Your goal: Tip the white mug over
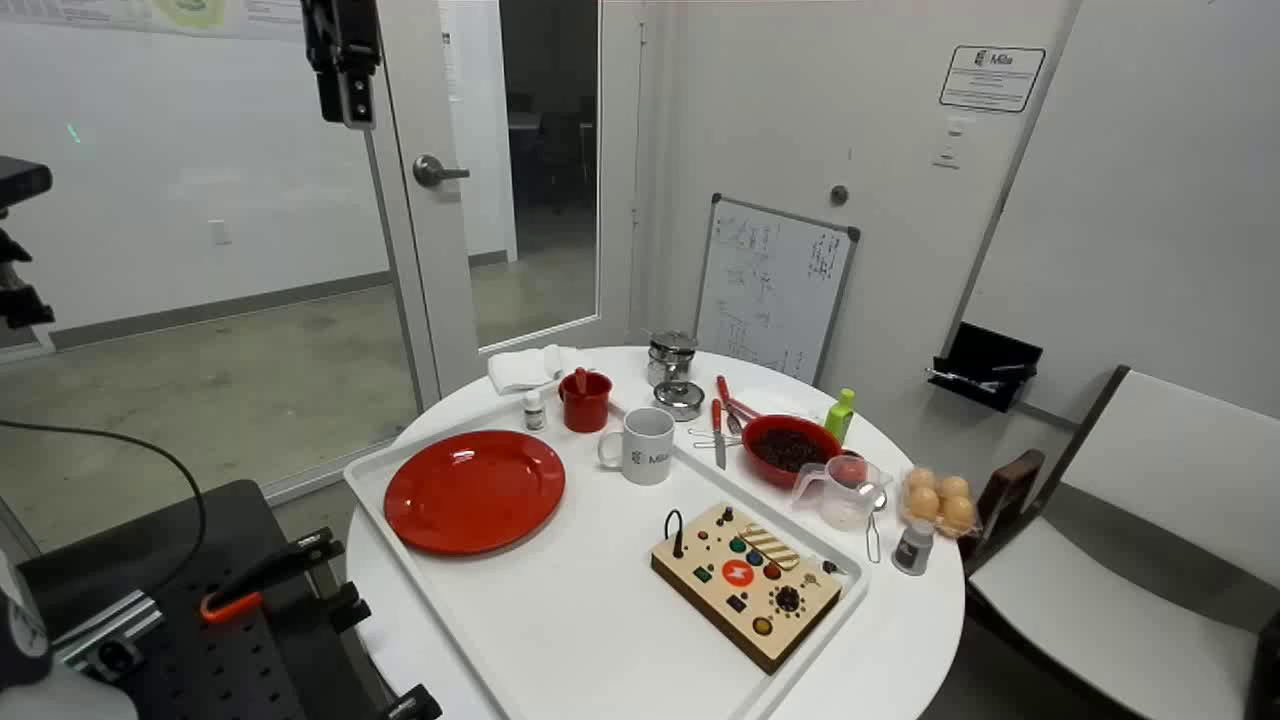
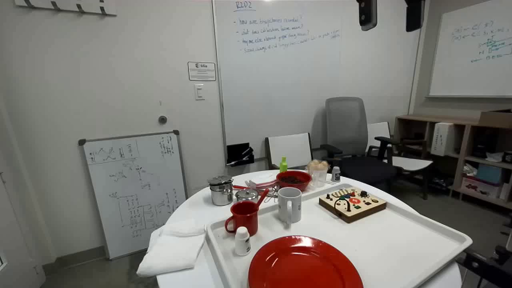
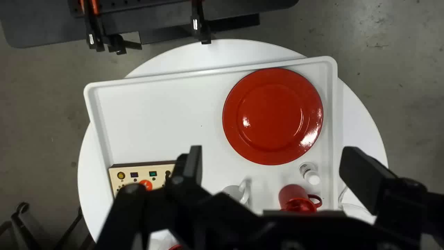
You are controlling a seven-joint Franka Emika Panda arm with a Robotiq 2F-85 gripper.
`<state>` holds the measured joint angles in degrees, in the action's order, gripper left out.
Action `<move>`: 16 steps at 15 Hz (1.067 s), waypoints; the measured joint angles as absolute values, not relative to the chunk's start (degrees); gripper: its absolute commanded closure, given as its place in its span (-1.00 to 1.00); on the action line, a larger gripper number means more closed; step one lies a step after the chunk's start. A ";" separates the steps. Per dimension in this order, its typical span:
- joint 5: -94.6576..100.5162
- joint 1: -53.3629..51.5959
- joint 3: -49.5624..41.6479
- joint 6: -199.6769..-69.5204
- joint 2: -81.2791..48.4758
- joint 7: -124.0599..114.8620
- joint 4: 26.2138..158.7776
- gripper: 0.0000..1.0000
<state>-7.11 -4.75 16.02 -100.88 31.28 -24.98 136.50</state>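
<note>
The gripper (image 3: 273, 165) hangs spread above one tray (image 3: 149, 118) and one red plate (image 3: 273, 114). Past that, in an exterior view, one upright white mug (image 1: 648, 445) reading "Mila" stands on the tray, then one red mug (image 1: 586, 408) holding a red handle (image 1: 580, 379). Farther: one bowl (image 1: 764, 470) of dark bits (image 1: 787, 449), one carton (image 1: 972, 530) showing four eggs (image 1: 923, 503), a sign (image 1: 992, 78) headed "Mila".

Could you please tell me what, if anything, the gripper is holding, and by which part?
Nothing is held: the gripper is wide open and empty in the wrist view, while the white mug stands upright on the tray.
</note>
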 measured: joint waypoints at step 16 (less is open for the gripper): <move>-5.81 -4.83 16.41 -107.82 24.82 -26.19 134.35 -1.00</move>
<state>-5.81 -4.83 16.41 -107.82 24.82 -26.19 134.35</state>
